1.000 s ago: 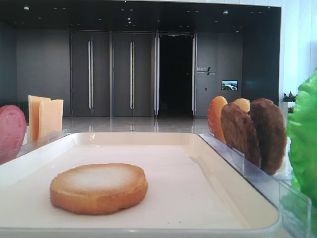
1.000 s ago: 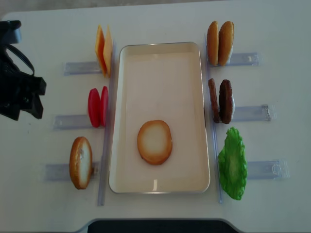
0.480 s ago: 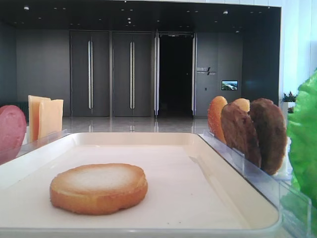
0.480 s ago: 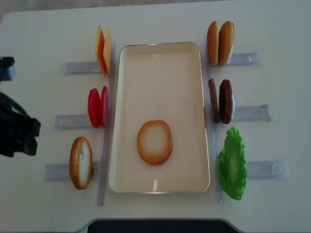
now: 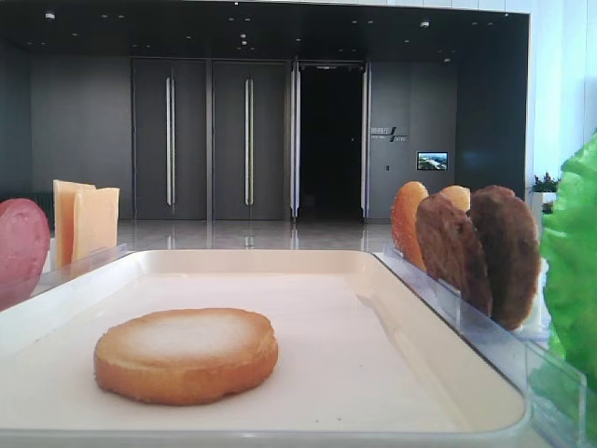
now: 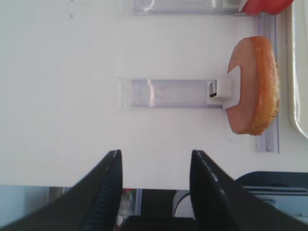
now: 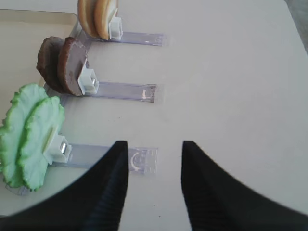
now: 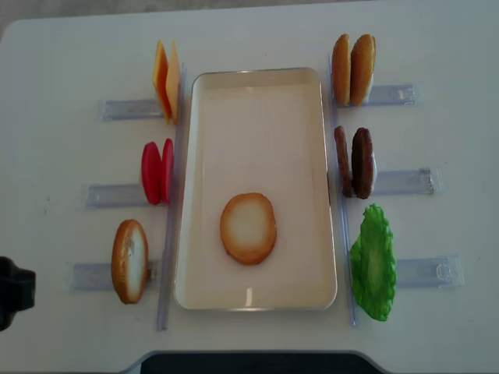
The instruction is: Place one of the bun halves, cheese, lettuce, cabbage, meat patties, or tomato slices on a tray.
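A cream-white tray (image 8: 257, 86) is lying in the middle of the white table (image 8: 249, 31), and one bun half (image 8: 248, 227) is resting flat inside it, pale face up, toward the 6 o'clock end. Nothing is sitting on top of it or crowding it on the tray.

Around the tray, food pieces are standing upright in clear plastic racks (image 8: 401, 181). At about 10 o'clock from the tray's centre, two cheese slices (image 8: 165, 80) are leaning side by side; at 9 o'clock, two tomato slices (image 8: 157, 172) are standing just beside the tray's rim; at about 8 o'clock, a lone bun half (image 8: 129, 261) is propped in its rack. On the other side, a pair of bun halves (image 8: 352, 69) is standing at 2 o'clock, two meat patties (image 8: 354, 162) at 3 o'clock, and the lettuce (image 8: 373, 262) at 4 o'clock.

The left gripper (image 6: 155, 166) is hovering over bare table at the table's near edge, not far from the lone bun half, with its jaws spread and nothing between them; only a dark corner of it is showing at the overhead view's left edge. The right gripper (image 7: 155, 156) is hanging over the end of the lettuce rack, its jaws also standing apart and gripping nothing.
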Robot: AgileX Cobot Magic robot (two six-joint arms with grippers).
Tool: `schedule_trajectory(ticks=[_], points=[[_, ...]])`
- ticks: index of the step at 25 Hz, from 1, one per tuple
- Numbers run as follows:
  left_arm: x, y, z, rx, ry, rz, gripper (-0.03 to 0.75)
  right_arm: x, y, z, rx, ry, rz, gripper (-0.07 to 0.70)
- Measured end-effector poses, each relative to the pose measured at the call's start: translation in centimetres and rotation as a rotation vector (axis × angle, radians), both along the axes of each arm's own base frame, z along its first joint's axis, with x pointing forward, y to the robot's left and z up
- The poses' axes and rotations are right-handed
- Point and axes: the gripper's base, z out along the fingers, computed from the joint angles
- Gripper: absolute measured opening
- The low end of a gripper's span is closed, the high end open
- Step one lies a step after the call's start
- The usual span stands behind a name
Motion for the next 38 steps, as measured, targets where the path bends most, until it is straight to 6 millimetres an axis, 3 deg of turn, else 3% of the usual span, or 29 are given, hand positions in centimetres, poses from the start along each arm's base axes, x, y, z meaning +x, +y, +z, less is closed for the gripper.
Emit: schedule_trajectory(ticks=[7,12,19,38], points=[[-4.1,0.0,-1.5,0.007,-0.216,-0.012,0.348,0.0,0.0,0.0,0.0,0.0,0.0,0.288],[-6.5,0.0,-1.1,0.008,-0.399,-0.014,0.347,0.0,0.0,0.0,0.0,0.0,0.0,0.288],[-8.2,0.0,-1.1,0.011,-0.517,-0.016,0.311,0.0,0.0,0.0,0.0,0.0,0.0,0.288],[-8.4,0.0,-1.1,0.011,-0.533,-0.016,0.275,0.0,0.0,0.0,0.0,0.0,0.0,0.288]])
